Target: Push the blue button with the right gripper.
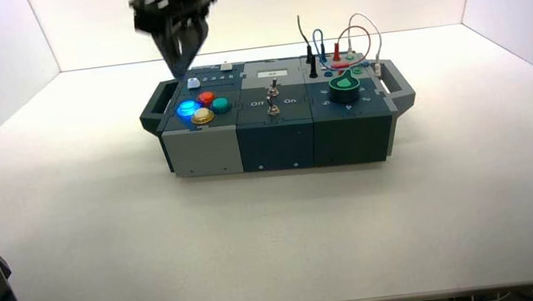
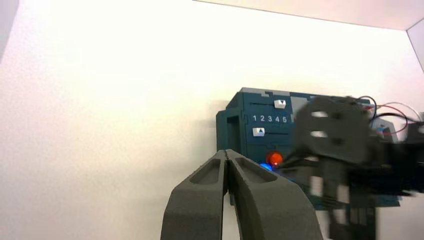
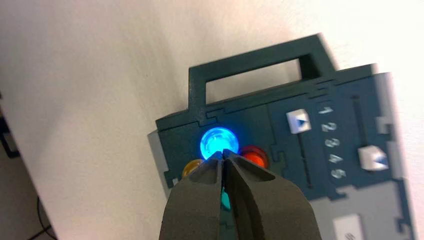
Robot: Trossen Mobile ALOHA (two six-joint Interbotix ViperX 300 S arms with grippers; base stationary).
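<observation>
1. Right end effector [image 3: 223,153]: pressed together, above box [image 1: 278,145].
2. Blue button [image 3: 218,142]: lit, just past its tips.
3. Center tips, press straight down; avoid red [image 3: 255,157].
4. Left end effector [image 2: 226,152]: idle, beyond box's left side.

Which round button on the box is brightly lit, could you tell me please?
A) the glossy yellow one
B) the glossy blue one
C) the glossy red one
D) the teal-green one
B: the small domed glossy blue button glows brightly with a blue halo, beside the tips of the black right gripper.
</observation>
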